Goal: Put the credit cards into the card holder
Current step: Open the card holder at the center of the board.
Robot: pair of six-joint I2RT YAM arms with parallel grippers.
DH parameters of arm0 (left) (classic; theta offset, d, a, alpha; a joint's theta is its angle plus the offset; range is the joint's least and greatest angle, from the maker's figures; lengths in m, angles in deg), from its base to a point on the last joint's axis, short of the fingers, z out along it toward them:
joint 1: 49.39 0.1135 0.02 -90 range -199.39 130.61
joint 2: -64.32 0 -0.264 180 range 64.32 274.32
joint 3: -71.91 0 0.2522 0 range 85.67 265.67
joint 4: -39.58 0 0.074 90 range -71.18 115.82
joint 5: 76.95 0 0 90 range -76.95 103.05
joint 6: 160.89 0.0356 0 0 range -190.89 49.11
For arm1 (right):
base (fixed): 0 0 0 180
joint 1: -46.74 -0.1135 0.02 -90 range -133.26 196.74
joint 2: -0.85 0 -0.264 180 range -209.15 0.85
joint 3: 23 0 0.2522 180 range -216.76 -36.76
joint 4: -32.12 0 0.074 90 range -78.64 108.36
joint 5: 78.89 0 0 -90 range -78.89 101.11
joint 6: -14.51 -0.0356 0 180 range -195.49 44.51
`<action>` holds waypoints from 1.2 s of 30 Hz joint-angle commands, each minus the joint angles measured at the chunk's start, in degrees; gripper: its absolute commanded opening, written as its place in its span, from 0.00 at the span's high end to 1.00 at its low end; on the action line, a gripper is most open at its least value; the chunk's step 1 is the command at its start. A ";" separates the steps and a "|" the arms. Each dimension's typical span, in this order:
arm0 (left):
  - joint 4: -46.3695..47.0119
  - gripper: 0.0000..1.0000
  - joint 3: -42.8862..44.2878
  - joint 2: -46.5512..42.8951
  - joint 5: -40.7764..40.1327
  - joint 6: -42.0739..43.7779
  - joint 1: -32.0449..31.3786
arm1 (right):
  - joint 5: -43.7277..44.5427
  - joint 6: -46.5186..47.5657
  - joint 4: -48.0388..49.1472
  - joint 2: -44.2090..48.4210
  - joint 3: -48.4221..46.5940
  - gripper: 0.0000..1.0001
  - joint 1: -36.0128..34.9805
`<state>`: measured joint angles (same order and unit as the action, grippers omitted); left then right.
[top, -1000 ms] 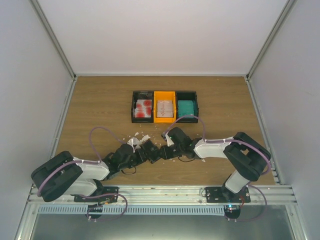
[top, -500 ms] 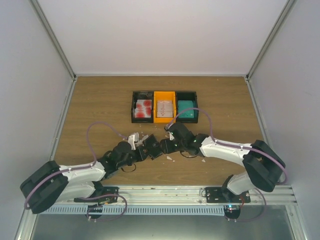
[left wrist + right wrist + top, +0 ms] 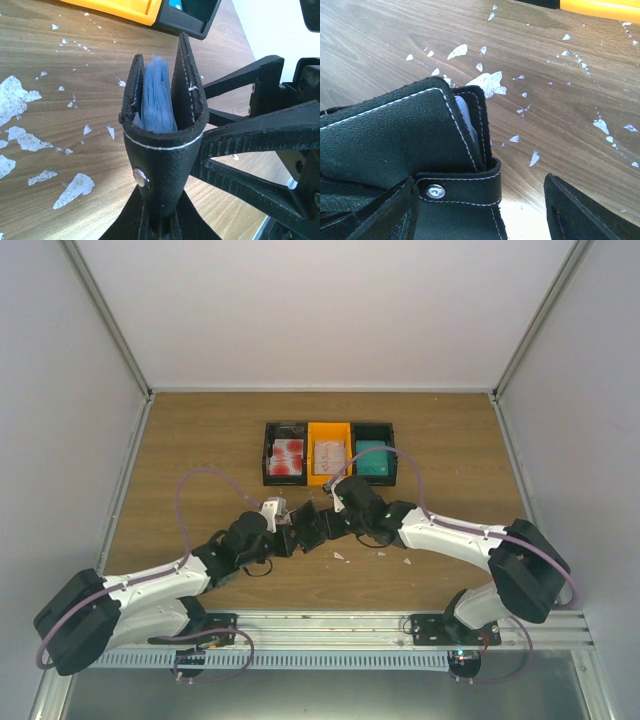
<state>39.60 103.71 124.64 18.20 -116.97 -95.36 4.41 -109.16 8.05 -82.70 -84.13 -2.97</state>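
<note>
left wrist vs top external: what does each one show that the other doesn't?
Left wrist only: bluish plastic sleeves packed edge-on inside the card holder, whose mouth gapes open.
Top external only: red-and-white cards in the left black bin and pale cards in the orange bin.
Both: the card holder clamped in the shut left tool, the open right tool beside it, and the orange bin.
</note>
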 commanded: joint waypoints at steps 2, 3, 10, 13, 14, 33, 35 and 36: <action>2.15 1.00 3.24 1.08 0.98 3.22 -0.08 | -1.50 1.60 0.34 -0.49 -0.20 0.29 -0.56; 2.30 1.00 3.42 1.30 1.32 3.41 -0.08 | -1.49 1.53 0.33 -0.85 -0.18 0.29 -0.57; 1.99 1.00 5.03 2.56 3.53 5.89 -0.08 | 1.57 0.14 -2.05 -3.44 -1.34 0.32 -0.65; -0.13 1.00 5.17 2.09 0.45 5.08 0.05 | 8.98 -2.36 -6.04 -3.81 -1.80 0.40 -0.65; -0.65 1.00 5.08 1.82 -0.45 4.87 0.16 | 11.65 -3.35 -7.44 -3.81 -1.72 0.44 -0.65; -4.27 1.00 5.34 1.43 -0.83 6.84 2.56 | 5.12 -1.28 -0.55 2.09 0.85 0.50 -0.56; -4.12 1.00 5.34 1.59 -0.34 6.90 2.56 | 4.03 -1.02 0.60 1.73 1.23 0.52 -0.56; -4.16 1.00 5.40 1.71 -0.21 6.95 2.56 | 3.78 -1.09 0.93 1.35 1.23 0.55 -0.56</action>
<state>33.22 107.30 126.78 17.26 -111.27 -93.13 11.69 -111.30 4.49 -81.61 -84.07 -3.56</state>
